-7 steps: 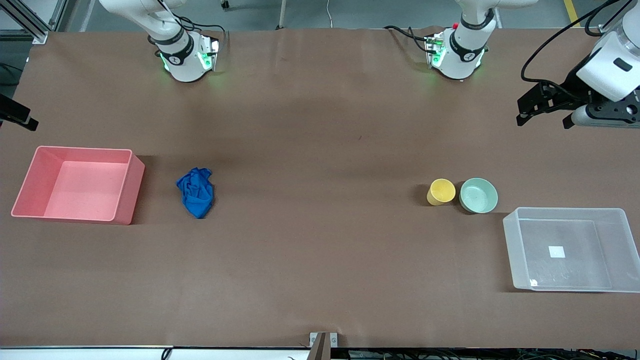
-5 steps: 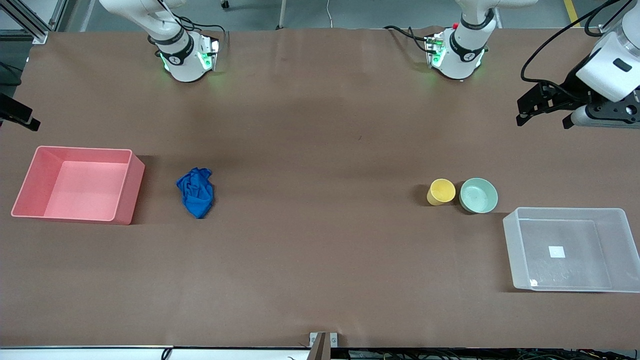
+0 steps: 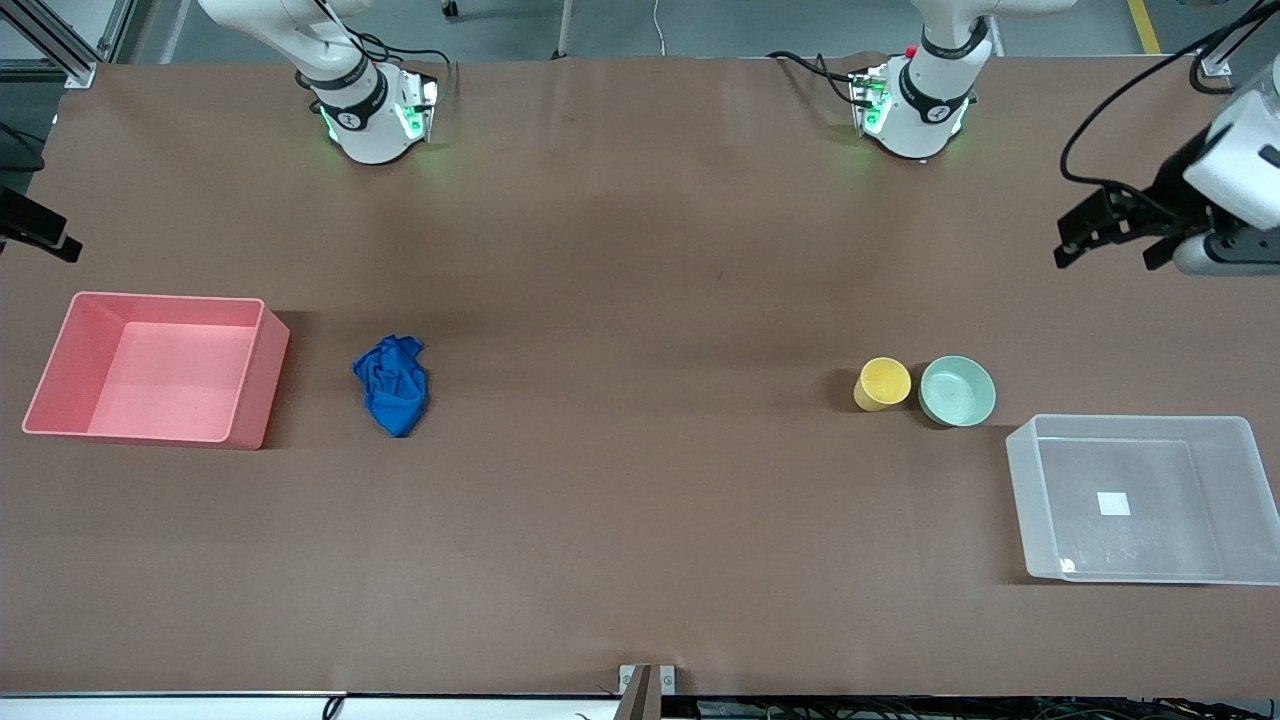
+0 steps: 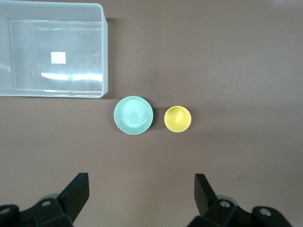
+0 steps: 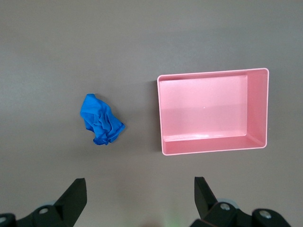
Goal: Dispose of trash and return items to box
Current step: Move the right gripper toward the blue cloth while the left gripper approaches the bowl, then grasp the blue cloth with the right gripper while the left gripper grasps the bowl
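Beside the clear box, toward the right arm's end, sit bowl and cup; the left gripper, wide open and empty, hovers above them, the nearer arm.

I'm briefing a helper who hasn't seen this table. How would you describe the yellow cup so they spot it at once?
Start at the shallow clear frosted plastic bin at the left arm's end of the table. Just farther from the front camera stand two round dishes side by side. The small yellow plastic cup is the narrower one, toward the table's middle; its neighbour, the pale mint-green round bowl, is wider.
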Controlling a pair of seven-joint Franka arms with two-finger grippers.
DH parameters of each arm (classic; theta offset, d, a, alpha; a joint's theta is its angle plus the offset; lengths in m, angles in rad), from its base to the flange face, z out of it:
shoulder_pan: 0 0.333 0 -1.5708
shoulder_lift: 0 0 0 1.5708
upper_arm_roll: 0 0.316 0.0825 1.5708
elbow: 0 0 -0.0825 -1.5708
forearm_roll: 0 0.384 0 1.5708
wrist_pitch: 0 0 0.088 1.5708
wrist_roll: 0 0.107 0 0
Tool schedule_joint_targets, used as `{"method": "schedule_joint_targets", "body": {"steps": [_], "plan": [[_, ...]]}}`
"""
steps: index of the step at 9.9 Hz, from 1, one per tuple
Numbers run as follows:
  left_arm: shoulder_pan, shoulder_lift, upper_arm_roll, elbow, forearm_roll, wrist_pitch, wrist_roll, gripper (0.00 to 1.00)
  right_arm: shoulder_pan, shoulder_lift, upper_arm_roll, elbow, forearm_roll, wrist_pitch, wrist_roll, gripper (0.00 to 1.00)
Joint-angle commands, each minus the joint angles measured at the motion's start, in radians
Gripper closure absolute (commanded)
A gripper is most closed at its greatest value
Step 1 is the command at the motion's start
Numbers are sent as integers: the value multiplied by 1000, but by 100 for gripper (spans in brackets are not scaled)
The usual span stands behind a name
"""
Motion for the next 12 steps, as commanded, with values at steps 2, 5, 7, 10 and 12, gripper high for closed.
{"method": "schedule_joint_targets", "body": {"steps": [2,5,7,10,12], "plan": [[-23,3,83,-307,-10,281,65,1,6,18,6,-45,1,84,5,0],[-23,58,128,-577,-14,640,162,1,102,104,8,-295,13,407,119,0],[-20,190,129,-580,-14,763,165,2,152,171,8,-436,13,633,201,0],[-13,267,129,-632,-14,883,162,3,184,262,10,-628,13,940,200,0],[-2,297,129,-669,-31,947,157,4,216,312,11,-700,13,1064,185,0]]}}
